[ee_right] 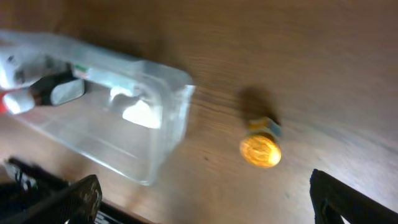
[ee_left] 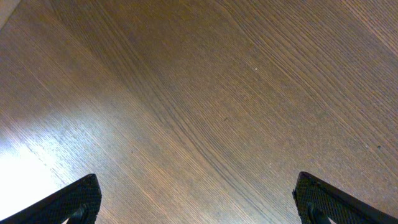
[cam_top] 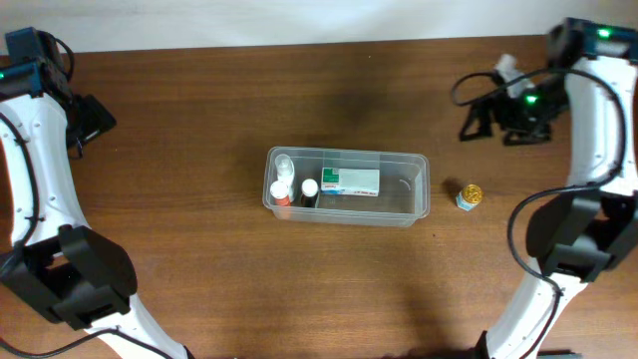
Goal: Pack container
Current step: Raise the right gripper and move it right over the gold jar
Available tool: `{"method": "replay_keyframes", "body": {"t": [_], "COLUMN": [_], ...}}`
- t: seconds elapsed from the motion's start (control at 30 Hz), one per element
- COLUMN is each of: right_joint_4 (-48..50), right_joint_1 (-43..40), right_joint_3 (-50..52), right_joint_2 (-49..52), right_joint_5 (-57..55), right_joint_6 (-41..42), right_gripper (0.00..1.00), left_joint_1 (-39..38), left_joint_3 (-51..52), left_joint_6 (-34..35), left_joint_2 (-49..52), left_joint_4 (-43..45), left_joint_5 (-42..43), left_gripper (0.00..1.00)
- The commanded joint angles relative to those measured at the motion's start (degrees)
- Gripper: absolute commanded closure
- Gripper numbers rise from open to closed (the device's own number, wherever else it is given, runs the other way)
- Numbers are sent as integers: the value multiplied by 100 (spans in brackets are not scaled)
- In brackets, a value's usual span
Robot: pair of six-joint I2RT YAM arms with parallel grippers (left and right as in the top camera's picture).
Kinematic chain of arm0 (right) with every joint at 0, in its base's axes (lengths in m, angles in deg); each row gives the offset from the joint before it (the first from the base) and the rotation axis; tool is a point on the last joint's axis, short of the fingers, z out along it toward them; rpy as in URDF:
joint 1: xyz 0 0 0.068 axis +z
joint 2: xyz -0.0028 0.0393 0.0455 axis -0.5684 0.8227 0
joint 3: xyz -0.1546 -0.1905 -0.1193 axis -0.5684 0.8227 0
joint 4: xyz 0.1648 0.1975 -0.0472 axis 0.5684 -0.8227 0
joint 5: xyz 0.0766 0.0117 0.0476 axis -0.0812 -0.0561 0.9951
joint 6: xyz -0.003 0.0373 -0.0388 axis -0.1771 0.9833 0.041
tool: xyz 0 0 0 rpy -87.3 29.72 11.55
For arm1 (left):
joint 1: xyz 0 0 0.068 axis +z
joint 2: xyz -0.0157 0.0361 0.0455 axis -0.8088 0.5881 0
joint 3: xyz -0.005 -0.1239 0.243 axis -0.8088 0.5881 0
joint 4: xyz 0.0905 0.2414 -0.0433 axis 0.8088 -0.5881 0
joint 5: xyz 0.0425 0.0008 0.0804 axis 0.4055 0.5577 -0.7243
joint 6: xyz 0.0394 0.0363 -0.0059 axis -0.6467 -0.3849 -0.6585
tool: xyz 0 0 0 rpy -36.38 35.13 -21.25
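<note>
- The left end effector [ee_left: 199,208] is seen opened wide over bare wood at the far left of the surface [cam_top: 199,289]; nothing is held.
- The clear container [cam_top: 420,191] is placed at the middle of the surface.
- White-capped bottles [cam_top: 309,187] are stood at its left end, and a green-and-white carton [cam_top: 351,181] is laid beside them.
- A small gold-lidded jar [cam_top: 469,195] is set near the container's right end, not touching it.
- The right end effector [ee_right: 208,205] is spread wide and empty at the far right.
</note>
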State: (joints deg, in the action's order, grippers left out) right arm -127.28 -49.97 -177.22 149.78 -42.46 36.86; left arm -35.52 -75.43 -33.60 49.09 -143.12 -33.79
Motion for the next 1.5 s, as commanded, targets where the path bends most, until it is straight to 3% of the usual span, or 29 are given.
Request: {"method": "replay_keyframes", "body": {"t": [0.0,0.23,0.43,0.73,1.47], "right_joint_4": [-28,190,1141,2643,2616], "right_joint_1": [-214,-435,-326,240,396], "right_joint_3": [94,778,1565,2673,2736], "right_joint_2": [-87,-144,-144,-144,-140], "right_joint_5": [-549,-870,-1502,-1641,-1600], "right_joint_6": [374,529,1255,1325,1213], "right_gripper": [2,2,2,2,2], "left_joint_1": [9,9,9,9,9], "left_joint_3": [-74,-74,-74,-74,-74], "left_joint_6": [-7,-7,-7,-7,-7], "left_joint_2": [37,37,37,37,37], "left_joint_4": [-4,-4,-4,-4,-4], "left_joint_5": [-24,-24,-24,-24,-24], "left_gripper": [1,1,1,1,1]}}
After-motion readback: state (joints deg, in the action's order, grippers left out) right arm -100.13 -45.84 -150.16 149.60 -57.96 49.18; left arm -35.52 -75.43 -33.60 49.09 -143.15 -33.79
